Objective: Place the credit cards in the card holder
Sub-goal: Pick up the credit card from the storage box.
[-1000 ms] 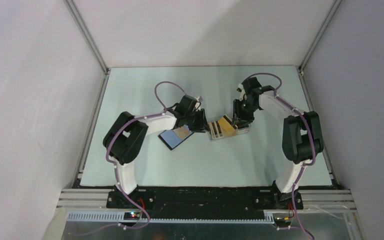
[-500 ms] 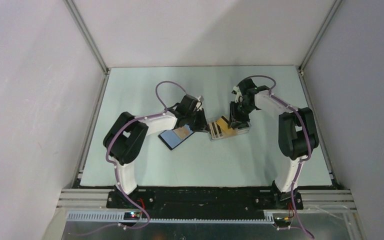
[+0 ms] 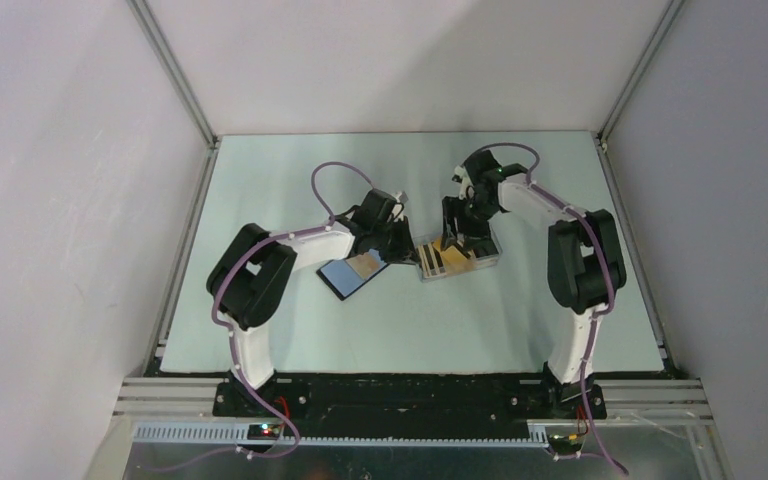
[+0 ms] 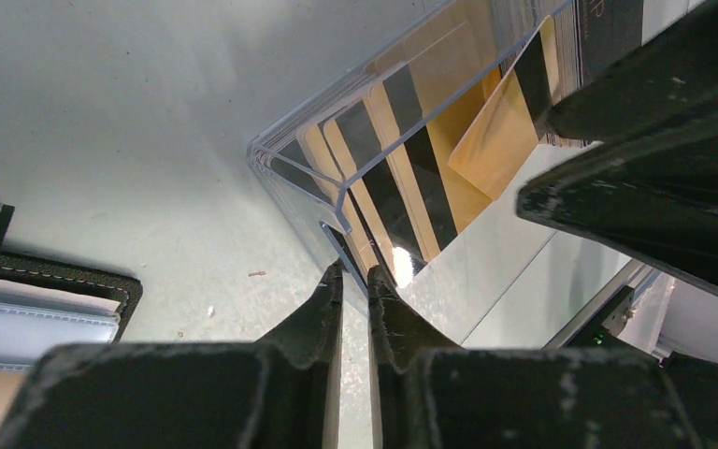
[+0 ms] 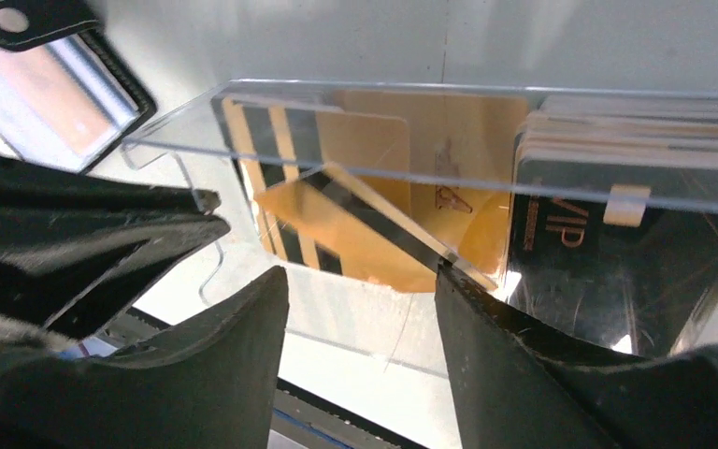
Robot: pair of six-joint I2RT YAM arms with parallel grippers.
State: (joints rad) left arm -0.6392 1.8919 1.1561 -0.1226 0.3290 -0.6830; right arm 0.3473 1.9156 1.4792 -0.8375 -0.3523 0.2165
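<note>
While the left gripper point(image 4: 353, 276) pinches the tray point(image 4: 271, 161) corner, the open right gripper point(image 5: 360, 273) straddles a tilted card point(image 5: 355, 229); closing off-centre could flick it out.

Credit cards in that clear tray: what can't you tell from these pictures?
1. Number of credit cards: they overlap in the clear tray; the top view is too small.
2. Card holder: cut off by both wrist views' edges; its pockets are too small from above.
</note>
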